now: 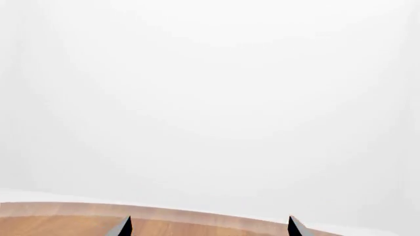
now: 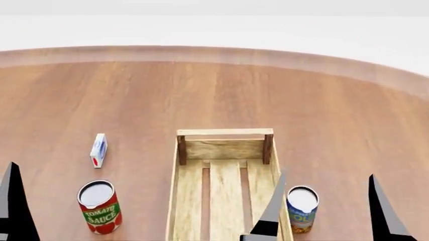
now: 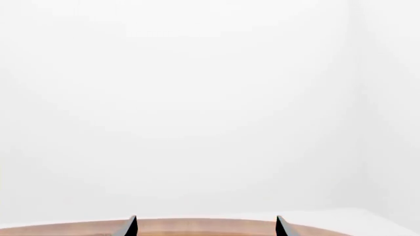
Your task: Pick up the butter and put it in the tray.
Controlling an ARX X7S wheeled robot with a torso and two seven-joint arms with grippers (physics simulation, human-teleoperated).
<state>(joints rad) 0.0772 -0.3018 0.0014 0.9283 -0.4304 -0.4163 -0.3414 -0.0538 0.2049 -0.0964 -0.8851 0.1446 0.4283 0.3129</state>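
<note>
The butter is not in any view. The tray (image 2: pixel 224 132), a long light-wood crate with a slatted bottom and dark corner posts, lies in the near middle of the table in the head view and holds nothing visible. My right gripper (image 2: pixel 327 213) is open and empty, its jaws astride the tray's right wall and a can. Of my left gripper only one fingertip (image 2: pixel 12 201) shows at the left edge. In the wrist views both the left gripper (image 1: pixel 208 228) and the right gripper (image 3: pixel 204 227) are open, over the table's far edge and a white wall.
A small white-and-blue carton (image 2: pixel 98 149) stands left of the tray. A red tomato sauce can (image 2: pixel 99 206) stands near left. A blue-and-yellow can (image 2: pixel 302 208) stands against the tray's right side. The round wooden table (image 2: pixel 214 90) stretches far behind.
</note>
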